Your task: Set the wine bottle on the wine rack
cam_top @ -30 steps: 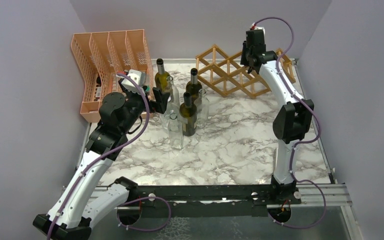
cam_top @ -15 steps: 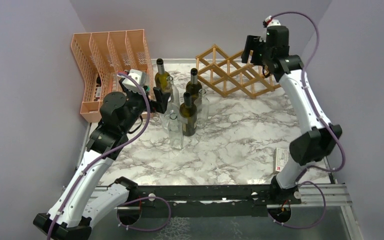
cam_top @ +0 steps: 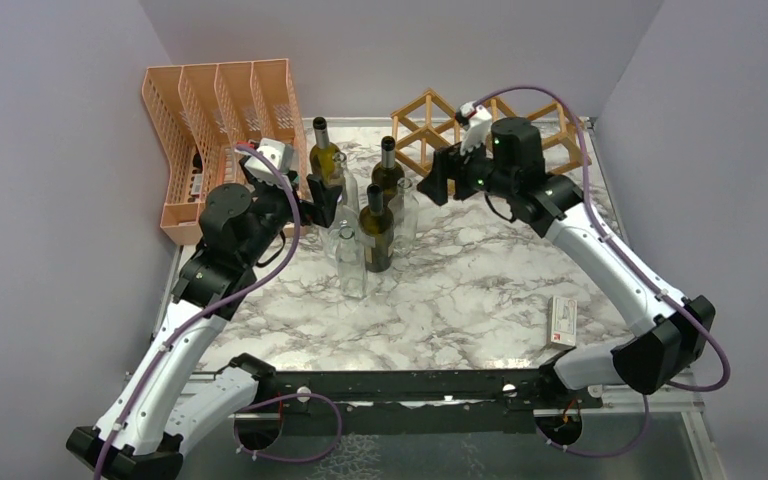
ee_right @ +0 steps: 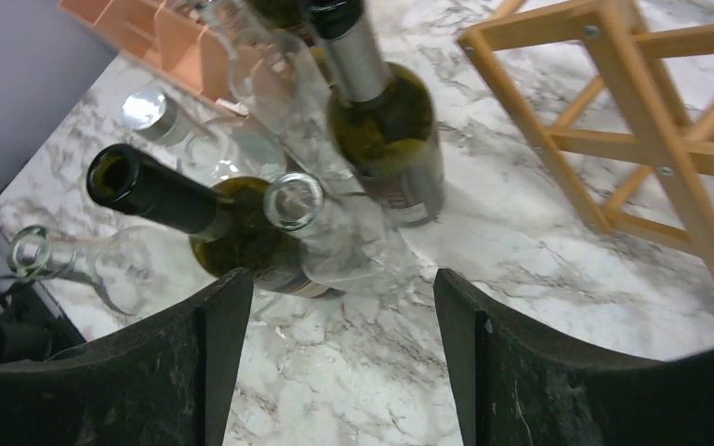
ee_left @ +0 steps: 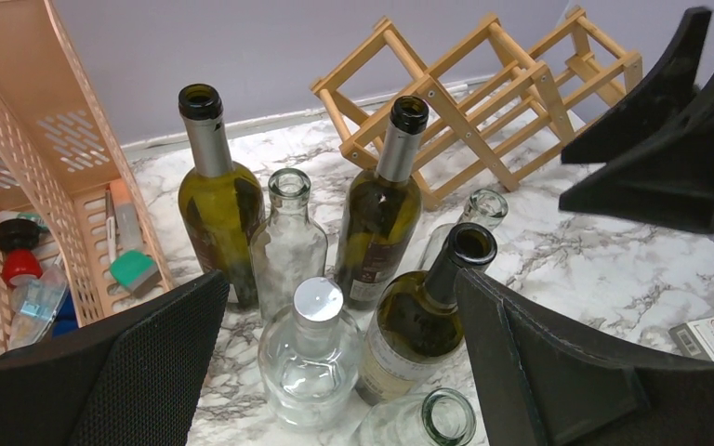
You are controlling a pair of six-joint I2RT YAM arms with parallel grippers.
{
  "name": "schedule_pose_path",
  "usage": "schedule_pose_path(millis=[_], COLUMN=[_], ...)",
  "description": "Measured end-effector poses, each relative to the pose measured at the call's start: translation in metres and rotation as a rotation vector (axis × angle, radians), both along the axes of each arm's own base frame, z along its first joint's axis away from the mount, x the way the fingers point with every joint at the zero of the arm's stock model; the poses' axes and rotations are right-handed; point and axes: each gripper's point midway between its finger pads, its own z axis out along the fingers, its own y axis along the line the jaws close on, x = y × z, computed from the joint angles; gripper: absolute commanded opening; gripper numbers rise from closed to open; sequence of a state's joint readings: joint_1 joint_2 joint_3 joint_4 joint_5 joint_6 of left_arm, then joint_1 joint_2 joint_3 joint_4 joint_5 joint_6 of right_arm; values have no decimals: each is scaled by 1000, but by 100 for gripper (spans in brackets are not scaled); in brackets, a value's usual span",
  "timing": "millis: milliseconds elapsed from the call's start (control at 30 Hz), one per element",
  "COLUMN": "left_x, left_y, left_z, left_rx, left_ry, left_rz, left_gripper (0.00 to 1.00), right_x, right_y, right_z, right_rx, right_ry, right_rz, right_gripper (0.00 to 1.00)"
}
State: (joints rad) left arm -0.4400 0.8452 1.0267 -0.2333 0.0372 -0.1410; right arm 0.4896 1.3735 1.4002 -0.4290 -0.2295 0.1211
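Three dark green wine bottles (cam_top: pixel 376 230) (cam_top: pixel 388 170) (cam_top: pixel 325 150) stand upright among several clear glass bottles (cam_top: pixel 350 262) at the table's left middle. The light wood lattice wine rack (cam_top: pixel 423 125) stands at the back, partly hidden by my right arm. My left gripper (cam_top: pixel 320 200) is open and empty, just left of the bottle cluster. In the left wrist view its jaws (ee_left: pixel 344 372) straddle a capped clear bottle (ee_left: pixel 311 353) and the nearest green bottle (ee_left: pixel 423 316). My right gripper (cam_top: pixel 443 175) is open and empty, right of the cluster, aimed at the bottles (ee_right: pixel 242 228); the rack (ee_right: pixel 651 121) lies to its right.
A peach mesh file organizer (cam_top: pixel 215 120) with small items stands at the back left, close to my left arm. A small white and red box (cam_top: pixel 563 320) lies at the right front. Purple walls enclose the table on three sides.
My right arm has swung from above the rack at the back right up and leftward to the bottle cluster, uncovering the small box. My left arm has stayed still.
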Motion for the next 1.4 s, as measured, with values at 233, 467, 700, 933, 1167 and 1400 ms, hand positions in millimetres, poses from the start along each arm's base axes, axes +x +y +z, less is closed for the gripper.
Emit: schedule_pose_path(millis=[233,467,700,933,1167,1400], left_x=[-5,-10,-10,-15,-26,-27], left_y=[3,5,5,-3,-12,-11], left_z=[7,13,13,15,35,37], left_rx=[-11,-19,-18,-5,-10,-13], left_ry=[-21,-39,-39,-50,-96,-94], left_rz=[0,0,0,-55,-136,-133], left_gripper=[99,99,99,99,99,99], right_x=[-14,-4,8,16,17,19], right_y=[51,71,81,83,81,78], right_z=[-28,-61,-57,-56,-63,-66], right_rx=[-17,-76,-95,-112,-131,-137], right_ry=[36,61,-31,-108,-112,-117], right_rz=[122,116,108,91,86,71], right_gripper=[67,56,44,38,46,16])
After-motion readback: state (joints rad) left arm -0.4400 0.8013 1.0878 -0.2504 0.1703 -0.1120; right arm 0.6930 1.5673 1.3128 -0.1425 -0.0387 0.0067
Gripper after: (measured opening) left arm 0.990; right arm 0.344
